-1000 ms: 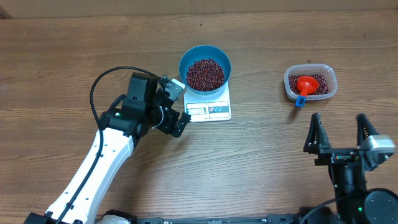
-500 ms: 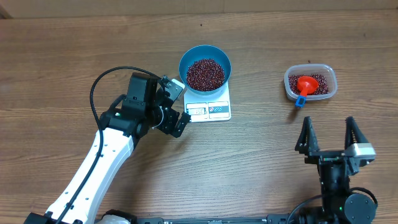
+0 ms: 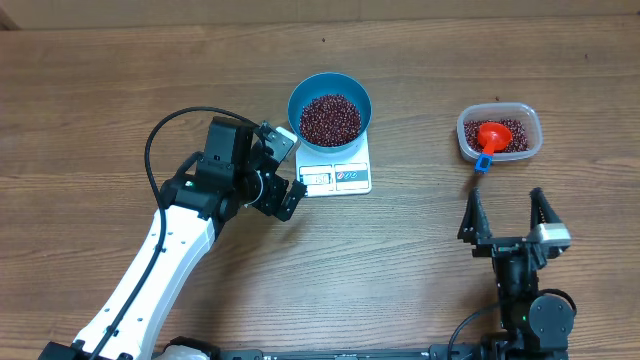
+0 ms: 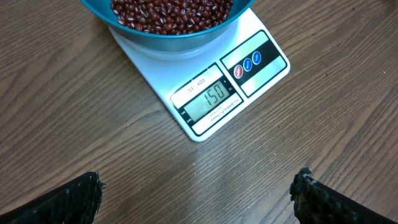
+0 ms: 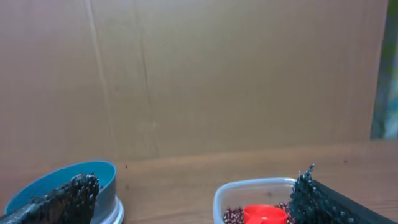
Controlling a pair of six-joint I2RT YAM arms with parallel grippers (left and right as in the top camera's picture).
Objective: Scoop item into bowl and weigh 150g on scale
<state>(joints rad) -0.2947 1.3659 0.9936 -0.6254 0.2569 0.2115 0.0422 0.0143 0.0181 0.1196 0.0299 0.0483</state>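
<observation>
Beans (image 3: 330,119) are piled in the bowl (image 3: 296,100) on the scale (image 3: 338,178). Left claw (image 3: 290,172) and right claw (image 3: 503,205) are spread wide, nothing gripped.

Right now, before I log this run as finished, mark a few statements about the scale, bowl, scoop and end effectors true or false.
1. The blue bowl of beans sits on the scale. True.
2. The display reads 100. False: it reads 150.
3. The orange scoop lies in the blue bowl. False: it rests in the clear tub, on beans.
4. The left end effector and right end effector are open and empty. True.
</observation>
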